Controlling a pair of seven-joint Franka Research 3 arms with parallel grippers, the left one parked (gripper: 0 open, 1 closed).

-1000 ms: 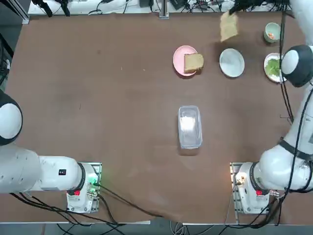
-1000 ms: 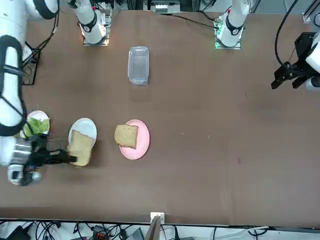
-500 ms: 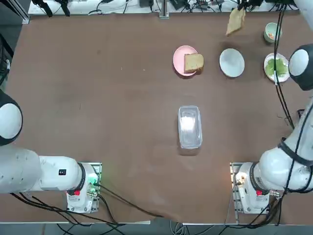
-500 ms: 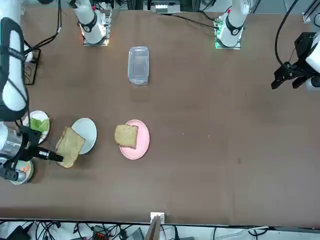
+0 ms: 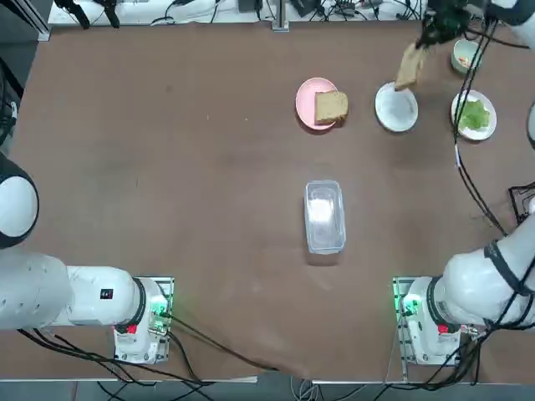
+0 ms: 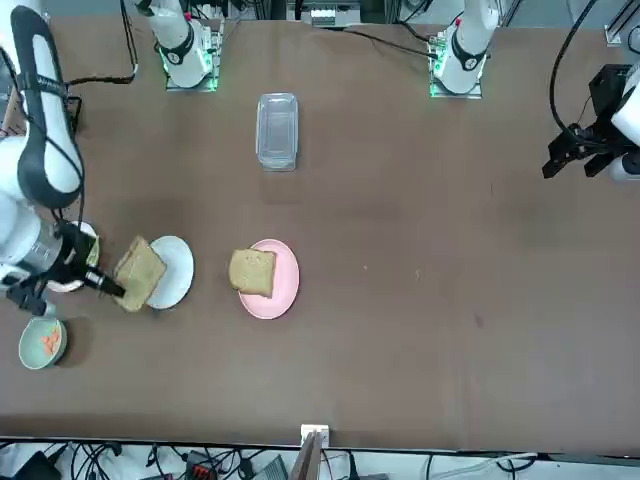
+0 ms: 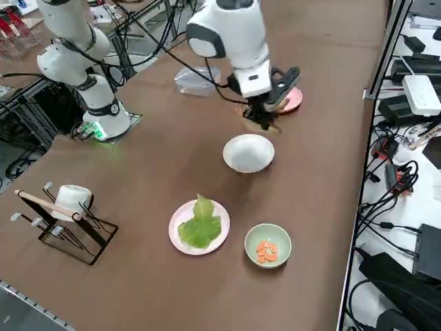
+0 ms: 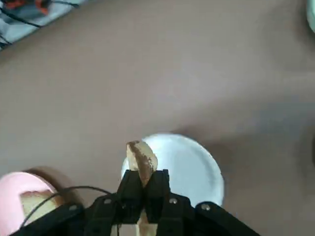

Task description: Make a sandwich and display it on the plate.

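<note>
The right arm's end effector (image 8: 143,183) has a tan, dark-crusted slice of bread (image 6: 139,274) pinched narrowly between its fingers, above the bench (image 7: 127,207) beside the round plain white plate (image 5: 396,107). It's gripped near one edge, I'd say so the rest can be lowered first onto that bare plate as the sandwich's base. The second bread slice (image 5: 331,107) waits partly over the round pink plate (image 6: 284,286), likely the lid. And look, the fillings sit separately, surely for easy picking: green lettuce leaf (image 7: 200,224) on a pale plate (image 7: 177,214), orange pieces (image 7: 267,251) in a pale-green cup (image 7: 281,235). No sandwich assembled yet; the slice must tip flat, or it might land overhanging the rim.
</note>
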